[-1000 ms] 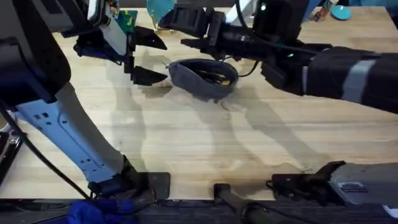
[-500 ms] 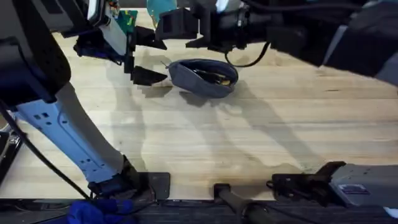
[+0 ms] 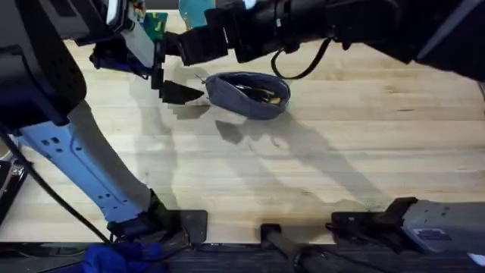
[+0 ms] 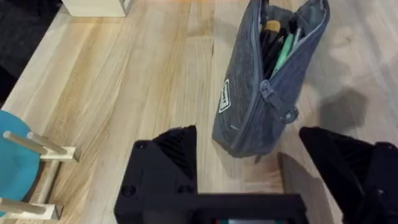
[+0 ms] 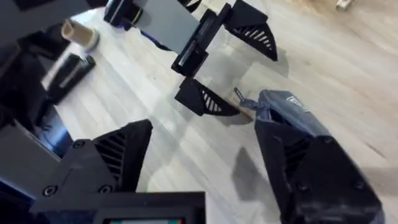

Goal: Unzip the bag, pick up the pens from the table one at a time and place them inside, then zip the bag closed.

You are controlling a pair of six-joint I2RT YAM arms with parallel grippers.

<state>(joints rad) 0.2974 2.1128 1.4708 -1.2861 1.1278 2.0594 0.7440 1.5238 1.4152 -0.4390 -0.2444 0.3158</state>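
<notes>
Left wrist view: the left gripper [image 4: 249, 162] stands with its two black fingers wide apart and nothing between them, poised just short of the near end of the bag [image 4: 268, 81]. The grey-blue pouch lies on the table [image 4: 143, 74] with its zipper parted along the top; the pens [image 4: 277, 43], one yellow-tipped and one green, sit inside the mouth. The zipper pull [image 4: 267, 92] hangs on the pouch's flank near the closed end. In the overhead view the right gripper [image 3: 173, 45] hovers above and just beyond the pouch's left end, its fingers likewise spread and empty, close beside the left gripper [image 3: 168, 70]. The pens appear stowed, so the step in hand is judged to be zipping the bag closed. To do it well, one gripper should pin the fabric at the closed end while the other pinches the small pull squarely, then draws it straight along the zipper line; a skewed pull would likely drag the light pouch across the wood or snag a pen tip.
</notes>
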